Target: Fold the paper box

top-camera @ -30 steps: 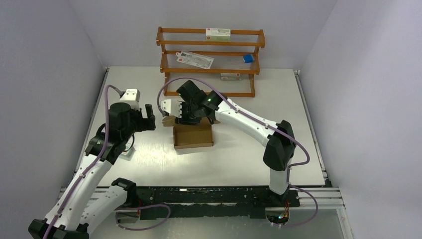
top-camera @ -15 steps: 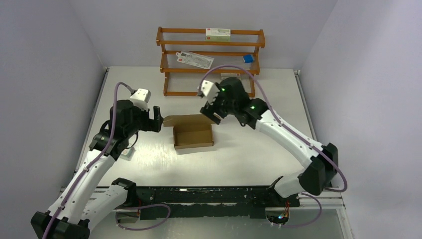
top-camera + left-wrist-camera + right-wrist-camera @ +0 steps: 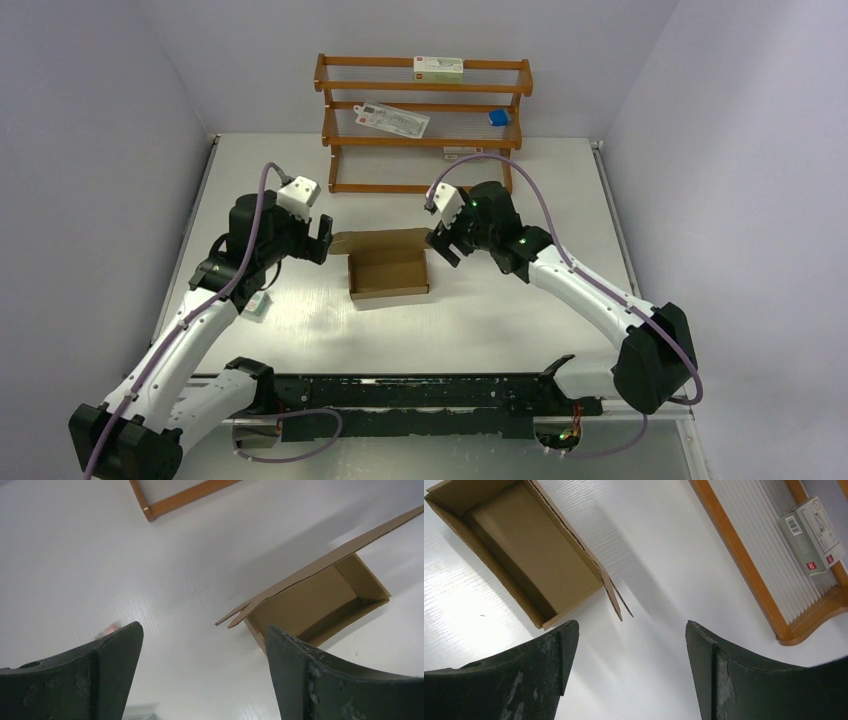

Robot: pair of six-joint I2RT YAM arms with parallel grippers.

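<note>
Seen from above, two white and black robot arms reach in from the near edge of a white table (image 3: pixel 500 320) toward a brown box (image 3: pixel 388 268) at its middle.

On the left, a small pale item (image 3: pixel 257 305) lies on the table beside the left arm; what it is cannot be told. The left gripper (image 3: pixel 320 238) hovers just left of the box's far left corner. Its wrist camera shows the left gripper (image 3: pixel 202 630) spread wide with nothing between its dark fingers (image 3: pixel 112 665), and clear of the cardboard.

At the centre, the box (image 3: pixel 320 600) sits flat on the table as a shallow open tray. Its lid flap (image 3: pixel 380 240) stands out from the far wall, tilted up off the table, with narrow tabs at each end. The inside is bare cardboard.

On the right, the right gripper (image 3: pixel 443 248) hangs just beside the box's far right corner. Its wrist camera shows the right gripper (image 3: pixel 631 625) wide apart and holding nothing, with the box (image 3: pixel 524 550) below and to one side, not touching.

Behind, at the table's far edge, stands a wooden rack (image 3: pixel 420 88) with three shelves. A white carton (image 3: pixel 438 66) rests on the top shelf, a flat white packet (image 3: pixel 390 118) and a small blue object (image 3: pixel 497 117) on the middle one. The right wrist camera catches the rack (image 3: pixel 744 565) with a white carton (image 3: pixel 816 535) with red marks on its shelf.
</note>
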